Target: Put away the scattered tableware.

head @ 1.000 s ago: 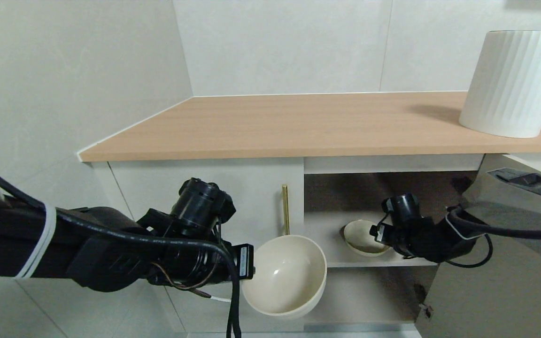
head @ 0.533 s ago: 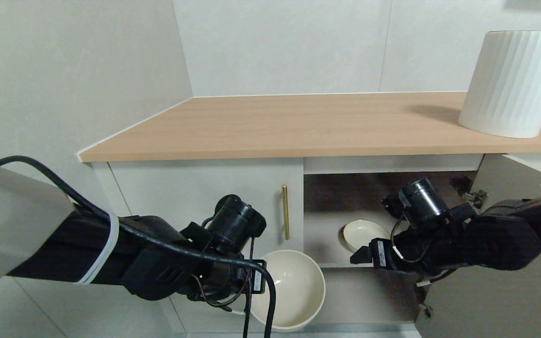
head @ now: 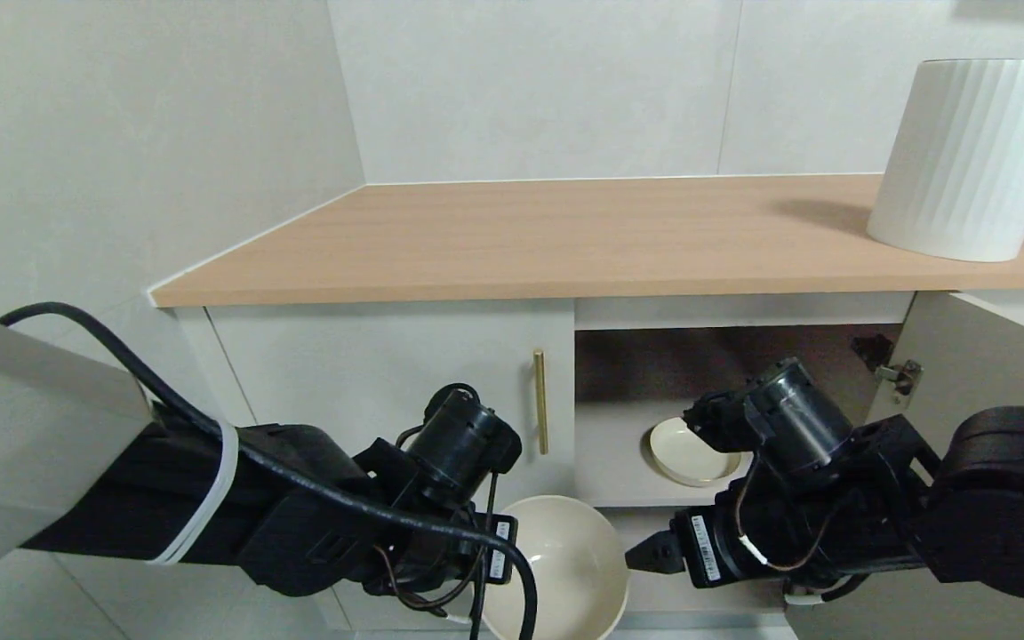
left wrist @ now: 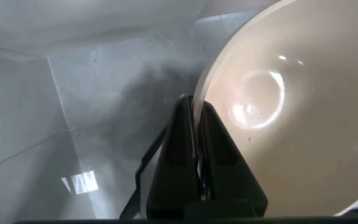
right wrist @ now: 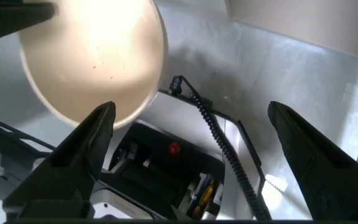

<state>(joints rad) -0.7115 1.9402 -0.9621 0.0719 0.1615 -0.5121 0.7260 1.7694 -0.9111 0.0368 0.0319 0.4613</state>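
Large cream ceramic bowl (head: 565, 578), empty, pinched at its rim by left gripper (left wrist: 194, 121), low in front of the white cabinet's closed door (head: 370, 364). Small cream saucer (head: 685, 452) lies on the open compartment's shelf (head: 605, 462). Right wrist view: right gripper (right wrist: 191, 115) spread wide, empty, bowl just beyond.

The plate (head: 688, 453) sits on the cabinet shelf (head: 612, 467), behind the bowl (head: 565, 569).
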